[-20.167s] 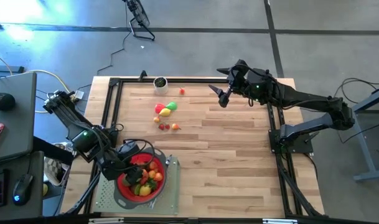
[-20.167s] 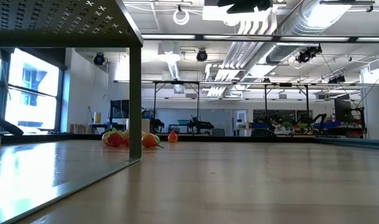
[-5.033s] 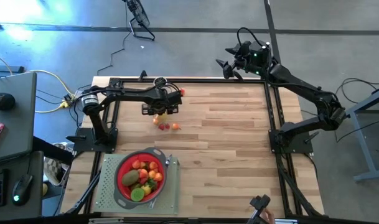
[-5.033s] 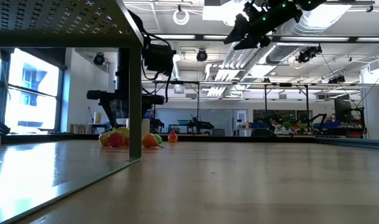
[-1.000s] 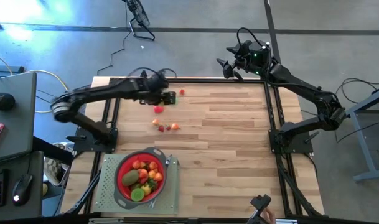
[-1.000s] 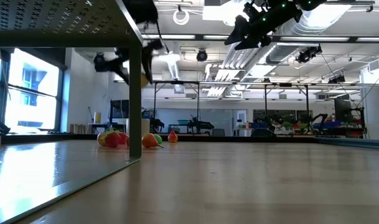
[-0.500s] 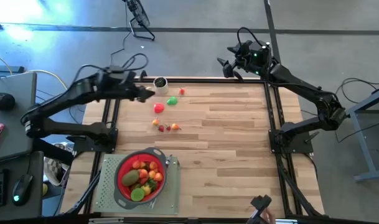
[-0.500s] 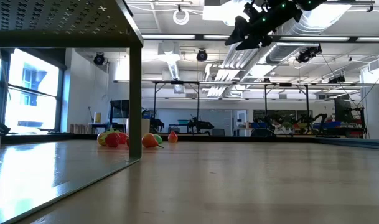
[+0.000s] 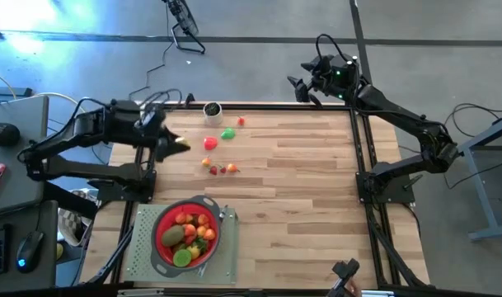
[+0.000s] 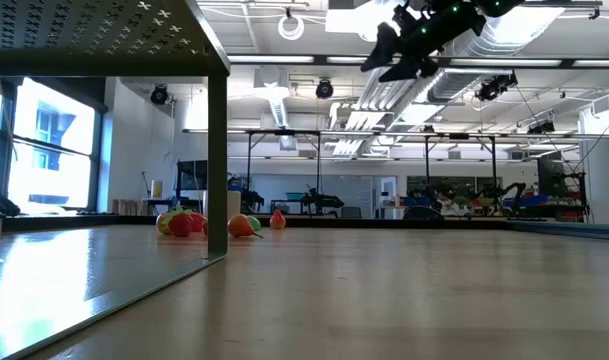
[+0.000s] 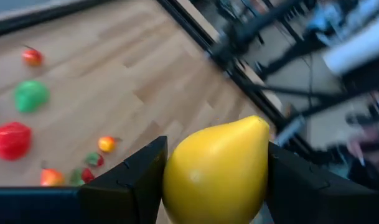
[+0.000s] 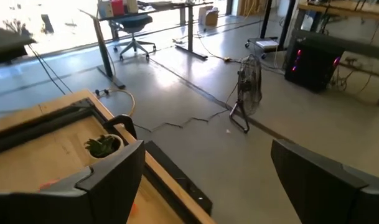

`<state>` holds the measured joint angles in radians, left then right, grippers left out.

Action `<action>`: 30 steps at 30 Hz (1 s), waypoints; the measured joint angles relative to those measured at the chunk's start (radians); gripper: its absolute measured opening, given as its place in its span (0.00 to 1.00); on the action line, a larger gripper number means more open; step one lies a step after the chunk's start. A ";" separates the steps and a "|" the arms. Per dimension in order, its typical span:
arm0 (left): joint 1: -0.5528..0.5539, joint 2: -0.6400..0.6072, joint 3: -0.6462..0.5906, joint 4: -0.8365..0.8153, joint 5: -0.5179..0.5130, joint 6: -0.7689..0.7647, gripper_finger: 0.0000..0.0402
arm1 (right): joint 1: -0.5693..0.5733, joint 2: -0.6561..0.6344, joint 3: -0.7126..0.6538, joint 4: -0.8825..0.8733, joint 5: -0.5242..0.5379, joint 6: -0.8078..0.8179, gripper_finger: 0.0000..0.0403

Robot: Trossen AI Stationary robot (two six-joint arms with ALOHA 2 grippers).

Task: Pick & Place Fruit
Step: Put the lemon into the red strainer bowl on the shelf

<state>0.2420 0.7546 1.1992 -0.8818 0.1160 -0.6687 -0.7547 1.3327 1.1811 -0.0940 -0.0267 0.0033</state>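
My left gripper (image 9: 175,143) hangs over the table's far left part, shut on a yellow fruit (image 11: 214,168). It is left of the loose fruit on the wood: a red one (image 9: 208,143), a green one (image 9: 227,134), a small red one (image 9: 241,121) and a few tiny ones (image 9: 222,168). The red strainer (image 9: 187,235), with several fruits in it, stands on a perforated grey metal stand near the front left. My right gripper (image 12: 214,186) stands open, high above the far right corner (image 9: 300,87). My left gripper pinches the yellow fruit by its two opposite sides (image 11: 173,177) between the two fingers (image 11: 136,180). The fingers come from the table's left, slanting down. The fruit is lifted clear of the table, its narrow end (image 11: 257,126) pointing away from the gripper.
A small potted plant (image 9: 211,109) stands at the far edge. Black frame rails (image 9: 150,140) run along the table's left, far and right sides. Bare wood (image 9: 316,190) fills the table's right half. In the low view a grey post (image 10: 217,160) stands before the loose fruit (image 10: 184,223).
My left gripper has carried the yellow fruit up from over the loose fruit and toward the table's left edge, a little nearer, rolling its wrist as it went. It has left the low view. The green fruit now shows uncovered. The right arm has moved, then kept still.
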 joint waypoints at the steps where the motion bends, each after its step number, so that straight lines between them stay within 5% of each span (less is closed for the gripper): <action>1: -0.037 0.002 0.000 0.001 -0.012 0.004 0.53 | 0.000 0.000 0.000 0.000 -0.003 0.025 0.85; 8: -0.349 0.049 0.000 0.026 -0.180 -0.025 0.53 | 0.000 0.000 0.000 -0.013 -0.004 0.109 0.85; 20: -0.920 0.164 0.000 0.084 -0.630 -0.292 0.53 | 0.023 0.000 0.000 -0.062 -0.003 0.145 0.85; 30: -1.141 0.308 0.000 0.079 -0.833 -0.511 0.53 | 0.039 0.000 0.000 -0.075 -0.001 0.162 0.85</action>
<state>-0.8993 1.0625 1.1992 -0.8029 -0.7170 -1.1792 -0.7153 1.3327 1.1812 -0.1692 -0.0280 0.1650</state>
